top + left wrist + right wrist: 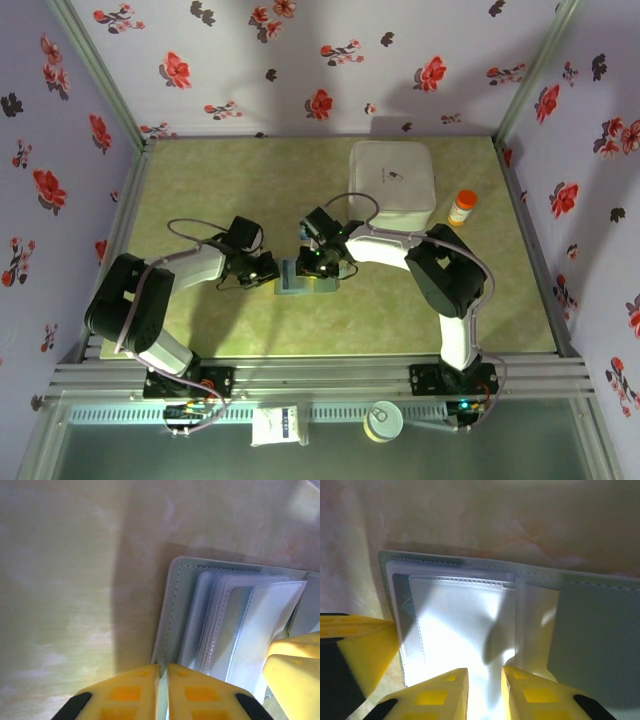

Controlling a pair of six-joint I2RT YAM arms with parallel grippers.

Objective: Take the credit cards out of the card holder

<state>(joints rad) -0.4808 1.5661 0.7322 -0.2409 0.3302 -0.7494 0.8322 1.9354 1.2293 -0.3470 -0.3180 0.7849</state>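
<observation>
The card holder [297, 285] lies open on the table between both arms, grey-blue with clear sleeves. My left gripper [268, 268] is at its left edge. In the left wrist view the yellow jaws [163, 667] stand almost together, pinching the stitched cover edge of the card holder [172, 610]. My right gripper [322, 262] hangs over the card holder's middle. Its jaws [485, 672] are a finger's width apart above the glaring clear sleeve [455, 625], gripping nothing I can see. The grey flap [595, 630] lies to the right. The credit cards are hidden; glare covers the sleeves.
A big white square box [393, 178] stands at the back right, an orange-capped bottle [462, 207] beside it. A white packet [279, 425] and a round tin [383, 420] rest on the front rail. Flowered walls close in three sides.
</observation>
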